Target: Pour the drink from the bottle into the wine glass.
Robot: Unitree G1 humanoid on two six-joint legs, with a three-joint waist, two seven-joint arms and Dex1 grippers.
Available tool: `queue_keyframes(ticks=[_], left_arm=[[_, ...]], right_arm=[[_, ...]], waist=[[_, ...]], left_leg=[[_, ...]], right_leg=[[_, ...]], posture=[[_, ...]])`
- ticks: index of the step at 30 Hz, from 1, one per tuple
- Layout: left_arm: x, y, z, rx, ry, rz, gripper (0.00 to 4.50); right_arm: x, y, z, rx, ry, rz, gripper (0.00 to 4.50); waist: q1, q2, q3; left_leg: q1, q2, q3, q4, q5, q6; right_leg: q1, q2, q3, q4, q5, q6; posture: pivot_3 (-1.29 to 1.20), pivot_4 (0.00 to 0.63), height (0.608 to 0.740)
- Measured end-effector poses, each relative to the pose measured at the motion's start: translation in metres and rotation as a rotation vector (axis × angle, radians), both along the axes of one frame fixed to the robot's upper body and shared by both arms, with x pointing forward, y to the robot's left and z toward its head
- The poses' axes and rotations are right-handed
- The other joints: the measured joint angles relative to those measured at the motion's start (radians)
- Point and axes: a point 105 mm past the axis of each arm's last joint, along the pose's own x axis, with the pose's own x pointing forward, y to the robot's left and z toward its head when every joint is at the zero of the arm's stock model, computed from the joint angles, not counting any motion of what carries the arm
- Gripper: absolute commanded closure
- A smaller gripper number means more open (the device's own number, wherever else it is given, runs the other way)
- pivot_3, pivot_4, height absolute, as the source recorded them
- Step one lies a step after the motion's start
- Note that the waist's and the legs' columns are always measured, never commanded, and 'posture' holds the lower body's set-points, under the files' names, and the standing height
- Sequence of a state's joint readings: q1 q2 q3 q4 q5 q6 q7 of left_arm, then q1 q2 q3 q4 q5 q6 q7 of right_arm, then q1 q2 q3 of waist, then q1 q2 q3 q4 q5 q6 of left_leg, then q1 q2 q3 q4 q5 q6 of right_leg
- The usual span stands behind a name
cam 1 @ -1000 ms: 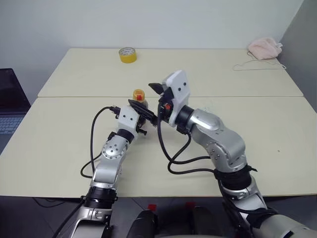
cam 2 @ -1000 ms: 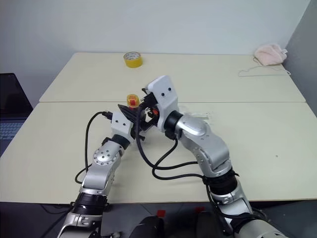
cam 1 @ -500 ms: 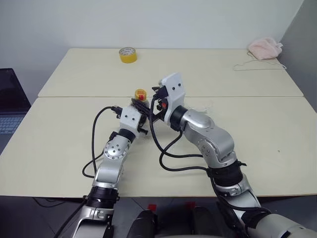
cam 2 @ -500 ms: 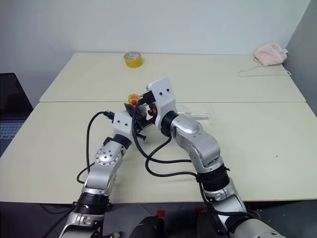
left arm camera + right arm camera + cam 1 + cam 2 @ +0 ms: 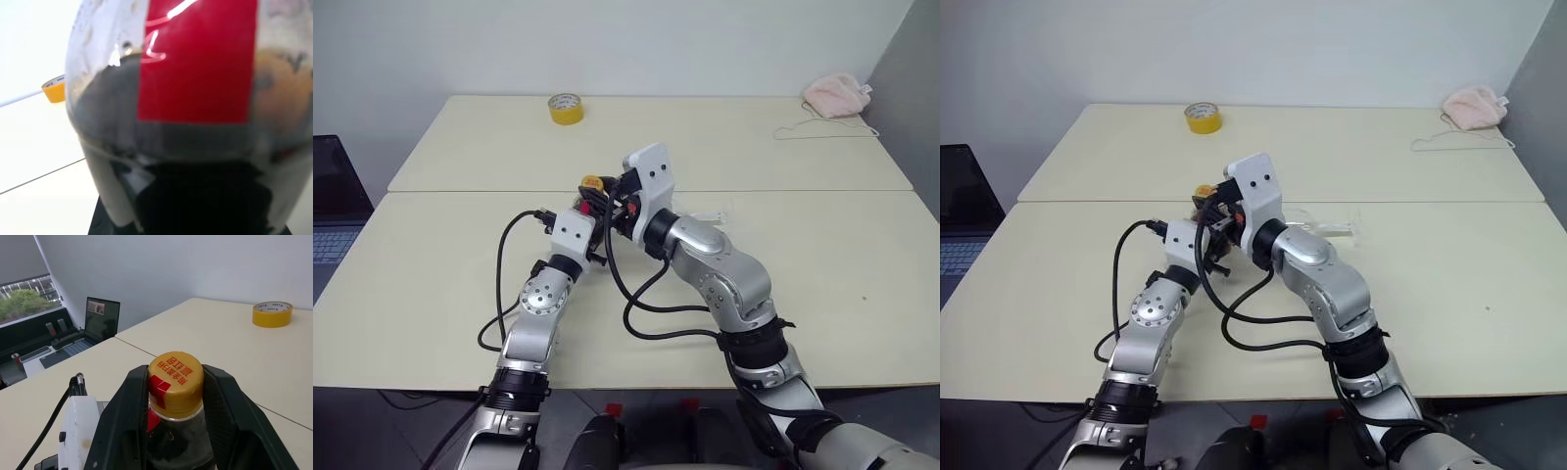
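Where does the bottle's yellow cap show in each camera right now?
Left eye view: yellow cap, centre, just left of the right gripper's white housing.
Right eye view: cap, centre-left, partly hidden.
Left wrist view: cap not in it, just the bottle body.
Right wrist view: cap, centre, between black fingers.
Shared landmark: yellow tape roll.

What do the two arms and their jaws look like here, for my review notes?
Both arms are built of silver-grey metallic segments with round joint housings and black collars. Each wrist carries a white block, and loose black cables loop alongside. The left gripper and right gripper have black jaws with broad, angular fingers.
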State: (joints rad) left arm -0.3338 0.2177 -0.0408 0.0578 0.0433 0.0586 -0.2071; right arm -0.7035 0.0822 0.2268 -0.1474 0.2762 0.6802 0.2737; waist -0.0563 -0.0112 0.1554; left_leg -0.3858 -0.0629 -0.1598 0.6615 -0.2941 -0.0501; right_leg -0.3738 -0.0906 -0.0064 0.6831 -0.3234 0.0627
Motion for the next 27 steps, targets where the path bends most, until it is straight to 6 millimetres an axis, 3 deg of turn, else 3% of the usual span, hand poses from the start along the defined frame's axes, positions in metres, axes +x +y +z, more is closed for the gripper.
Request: queue_keyframes(ticks=[15, 27], left_arm=[[-0.008, 0.003, -0.002, -0.038, 0.05, 0.014, 3.48], [-0.009, 0.005, -0.007, -0.034, 0.075, 0.019, 3.49]], right_arm=[[0.026, -0.005, 0.004, -0.197, -0.198, 0.364, 3.27], [0.034, -0.005, 0.001, -0.313, -0.317, 0.467, 3.27]], waist=[[-0.001, 0.0, 0.0], [-0.001, 0.0, 0.0]], left_leg=[[0.0, 0.0, 0.0, 0.0, 0.0, 0.0], [0.0, 0.0, 0.0, 0.0, 0.0, 0.0]], right_leg=[[0.0, 0.0, 0.0, -0.001, 0.0, 0.0], [0.0, 0.0, 0.0, -0.001, 0.0, 0.0]], posture=[[0.0, 0.15, 0.74], [0.0, 0.15, 0.74]])
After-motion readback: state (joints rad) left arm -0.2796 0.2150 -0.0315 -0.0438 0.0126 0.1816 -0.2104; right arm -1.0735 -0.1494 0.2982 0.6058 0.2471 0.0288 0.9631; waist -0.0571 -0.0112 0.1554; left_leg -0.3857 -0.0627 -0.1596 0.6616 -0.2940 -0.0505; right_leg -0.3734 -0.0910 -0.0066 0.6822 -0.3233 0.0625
